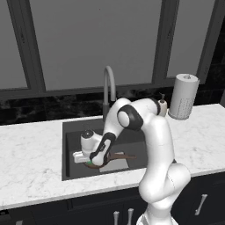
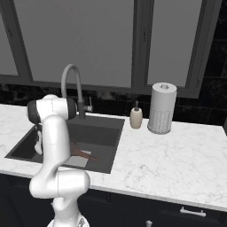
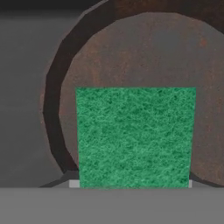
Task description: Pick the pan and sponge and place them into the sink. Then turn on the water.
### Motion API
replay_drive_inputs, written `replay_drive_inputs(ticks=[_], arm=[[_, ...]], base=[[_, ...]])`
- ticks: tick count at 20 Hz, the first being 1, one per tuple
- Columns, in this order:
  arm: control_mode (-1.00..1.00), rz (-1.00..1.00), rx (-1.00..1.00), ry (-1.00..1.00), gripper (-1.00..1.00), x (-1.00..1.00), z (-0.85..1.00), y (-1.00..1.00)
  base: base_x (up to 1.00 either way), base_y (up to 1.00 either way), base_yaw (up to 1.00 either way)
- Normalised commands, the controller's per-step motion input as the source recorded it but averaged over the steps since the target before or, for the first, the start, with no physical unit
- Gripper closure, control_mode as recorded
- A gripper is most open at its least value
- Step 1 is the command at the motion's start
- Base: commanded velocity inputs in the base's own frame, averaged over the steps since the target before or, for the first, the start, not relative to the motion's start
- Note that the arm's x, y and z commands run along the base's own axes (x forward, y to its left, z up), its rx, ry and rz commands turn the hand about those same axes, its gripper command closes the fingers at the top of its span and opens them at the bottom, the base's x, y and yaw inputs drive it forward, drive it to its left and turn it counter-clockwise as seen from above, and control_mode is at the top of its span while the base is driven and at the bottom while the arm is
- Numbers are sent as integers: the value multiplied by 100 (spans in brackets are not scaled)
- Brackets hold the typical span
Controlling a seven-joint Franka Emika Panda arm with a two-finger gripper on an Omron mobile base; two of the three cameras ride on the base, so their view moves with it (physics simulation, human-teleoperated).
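Below the arched faucet (image 1: 108,83), the sink (image 1: 74,132) is a large dark grey rectangular basin set in a white marbled counter (image 1: 30,162). Inside it lies the pan (image 3: 144,52), round and reddish-brown with a dark rim, its long brown handle (image 1: 124,155) pointing right over a light grey patch. On the pan sits the sponge (image 3: 135,138), a flat green rectangle (rough, speckled top). The gripper (image 1: 88,161) hangs low in the basin just over the sponge; whether it pinches anything cannot be told. No writing is legible.

Faucet (image 1: 109,83) arching over sink (image 1: 72,127) rear; pan (image 3: 144,52) and sponge (image 3: 135,138) covering floor below.
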Motion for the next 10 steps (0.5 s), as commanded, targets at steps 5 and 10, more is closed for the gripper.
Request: replay_drive_inputs(ticks=[5, 10], arm=[[-100, -3, 0, 0, 100, 15, -18, 0], [-100, -1, 0, 0, -100, 4, -6, 0]], base=[[0, 0, 0], [0, 0, 0]])
